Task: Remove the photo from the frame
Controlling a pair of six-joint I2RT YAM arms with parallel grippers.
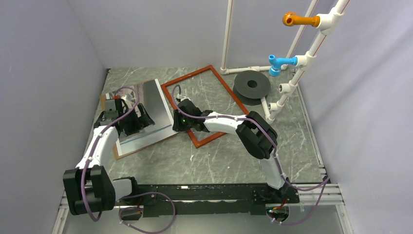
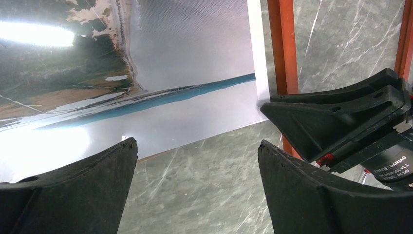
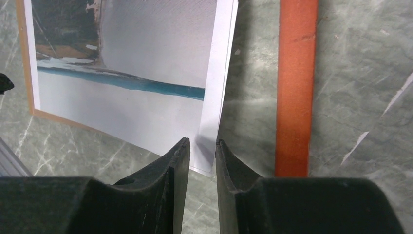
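Note:
The photo (image 1: 146,100) lies flat at the left on the brown backing panel (image 1: 146,145), outside the frame. The reddish-brown frame (image 1: 229,88) lies with nothing inside it on the table just right of the photo. My left gripper (image 1: 139,122) is open wide over the photo's near edge and holds nothing (image 2: 197,146). My right gripper (image 1: 176,124) points at the photo's near right corner. Its jaws stand a narrow gap apart (image 3: 200,144), with the photo's white corner (image 3: 208,158) showing between them. A frame rail (image 3: 294,87) runs right beside it.
A black disc (image 1: 252,85) lies behind the frame at the right. A white pipe rack (image 1: 304,63) with a blue peg (image 1: 280,63) and an orange peg (image 1: 297,19) stands at the back right. Grey walls close in the left, back and right.

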